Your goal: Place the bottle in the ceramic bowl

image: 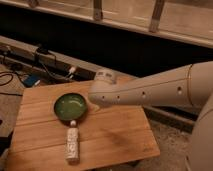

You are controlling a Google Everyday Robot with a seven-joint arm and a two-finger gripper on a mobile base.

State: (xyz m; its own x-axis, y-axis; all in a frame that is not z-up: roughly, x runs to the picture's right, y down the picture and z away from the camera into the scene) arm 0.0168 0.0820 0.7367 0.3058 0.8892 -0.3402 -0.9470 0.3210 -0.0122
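The bottle lies flat on the wooden table, its white cap pointing toward the bowl and nearly touching the rim. The ceramic bowl sits just behind it, green inside with a dark rim, and it holds nothing. My white arm reaches in from the right and its end hangs over the table just right of the bowl. The gripper itself is mostly hidden behind the arm's end, so only a fingertip shows.
Cables and a power strip lie on the floor behind the table. A dark wall and a metal railing run along the back. The table's front edge is close below the bottle.
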